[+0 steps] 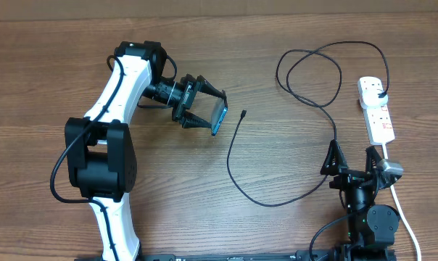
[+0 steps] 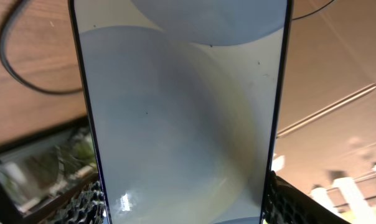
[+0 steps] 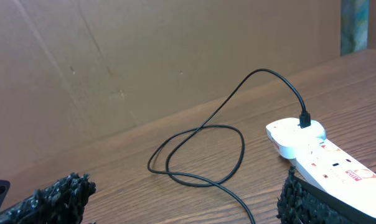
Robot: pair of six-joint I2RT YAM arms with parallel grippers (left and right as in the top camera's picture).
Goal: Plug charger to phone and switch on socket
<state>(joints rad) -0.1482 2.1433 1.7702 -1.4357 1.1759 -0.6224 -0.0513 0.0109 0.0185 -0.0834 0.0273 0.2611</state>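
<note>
Filling almost the whole left wrist view, the phone (image 2: 175, 124) stands close to the lens, its pale grey-blue screen framed by a thin dark edge; no writing on it can be read. At the bottom corners of that view the left gripper's dark ridged pads (image 2: 91, 205) press against both long sides of the phone. From overhead, the left gripper (image 1: 215, 111) has its jaws spread wide and clamped on the phone (image 1: 219, 117), which sits tilted on edge between them, left of the table's middle.

Just right of the phone, apart from it, lies the small black plug tip (image 1: 244, 114) of the charger (image 1: 229, 156). Its thin black cable curves down across the table (image 1: 204, 217), swings right, climbs past the right gripper, loops near the far edge and ends at a black plug (image 1: 378, 88) in the far end of the socket (image 1: 378, 116).

The socket lies lengthwise near the right edge, with red-marked switches on top and a white cord (image 1: 400, 210) leaving its near end. The right gripper (image 1: 351, 154) is fully spread and grasps nothing, sitting just beside the socket's near end; in its wrist view the fingers (image 3: 51, 199) frame the cable loop and socket (image 3: 325, 155).
</note>
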